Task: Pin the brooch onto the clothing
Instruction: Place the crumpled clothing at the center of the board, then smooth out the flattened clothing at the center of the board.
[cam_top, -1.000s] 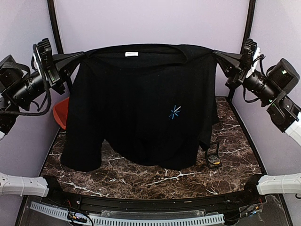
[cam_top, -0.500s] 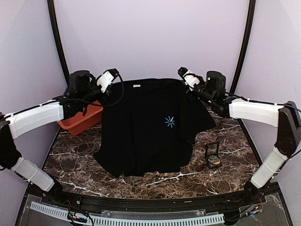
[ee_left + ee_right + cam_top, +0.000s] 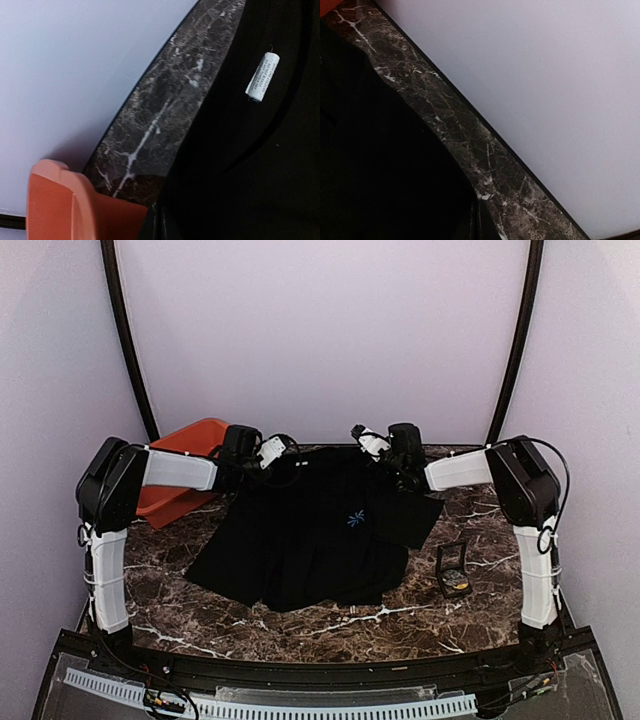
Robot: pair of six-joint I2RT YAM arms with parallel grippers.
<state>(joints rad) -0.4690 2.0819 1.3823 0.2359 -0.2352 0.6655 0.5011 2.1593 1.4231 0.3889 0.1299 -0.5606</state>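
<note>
The black T-shirt (image 3: pixel 300 540) lies spread on the marble table, collar toward the far wall, with its light-blue starburst print (image 3: pixel 354 519) facing up. My left gripper (image 3: pixel 283 451) is shut on the shirt's left shoulder at the far edge. My right gripper (image 3: pixel 362 437) is shut on the right shoulder. In the left wrist view the shirt (image 3: pixel 260 165) fills the right side, with its white neck label (image 3: pixel 262 77) showing. In the right wrist view the shirt (image 3: pixel 375 170) fills the lower left. The brooch (image 3: pixel 458 587) is a small yellow-gold spot in the open black case (image 3: pixel 454 568), well away from both grippers.
An orange-red bin (image 3: pixel 180 465) stands at the far left, next to the left arm, and its corner shows in the left wrist view (image 3: pixel 55 205). The back wall is close behind both grippers. The marble table (image 3: pixel 300 625) shows bare in front of the shirt's hem.
Both arms have swung from high at the sides down to the far edge of the table. The shirt went from hanging stretched in the air to lying on the table.
</note>
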